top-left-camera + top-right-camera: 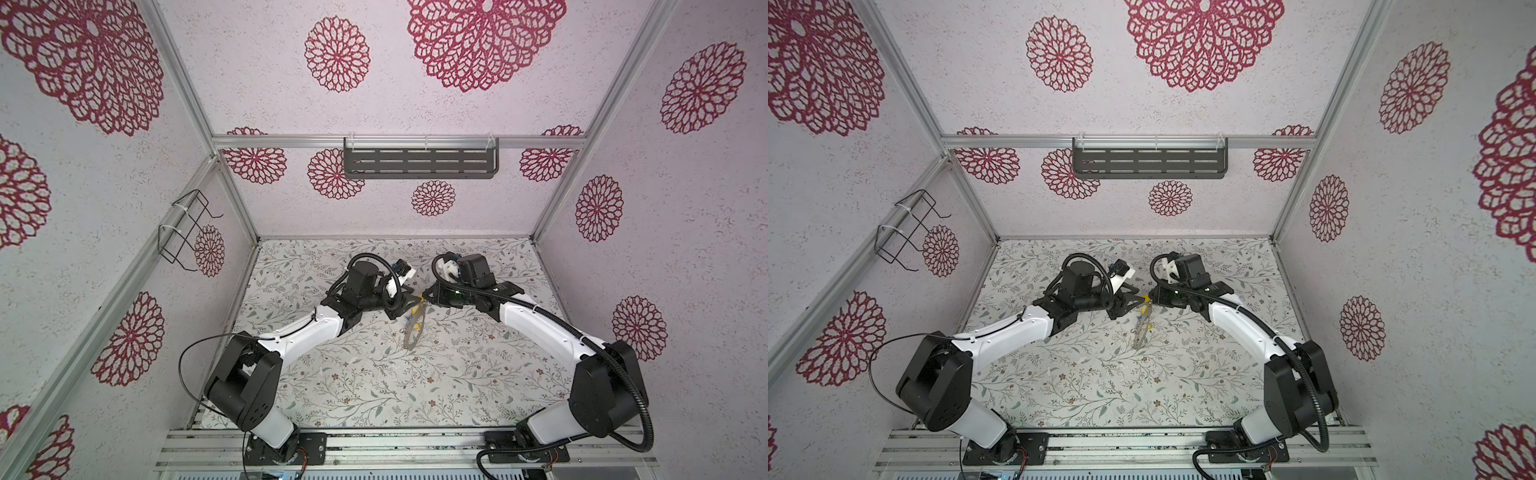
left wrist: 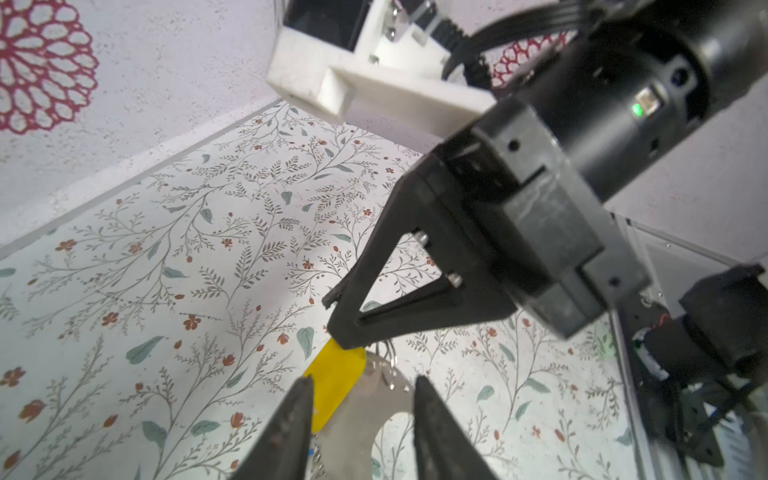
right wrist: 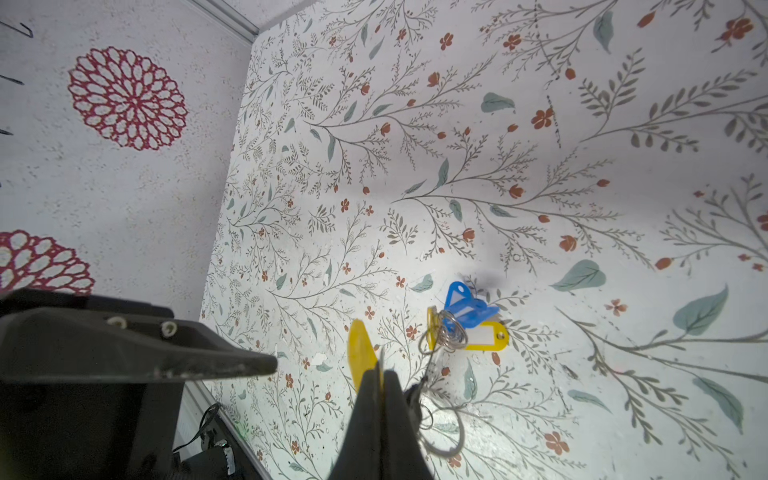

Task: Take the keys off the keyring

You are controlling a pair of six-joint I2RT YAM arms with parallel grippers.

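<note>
— What do we find at the middle of the table [image 1: 1059,395]?
— We find the keyring [image 1: 1140,332], seen edge-on and tilted, its far end pinched by the right gripper [image 1: 1152,296]. Yellow and blue keys [image 1: 1145,298] cling to it. The left gripper [image 1: 1128,304], jaws apart, sits just left.

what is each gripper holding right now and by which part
The right gripper pinches the keyring by its rim, with a yellow key tag lying against it there. The left gripper is open and holds nothing.
</note>
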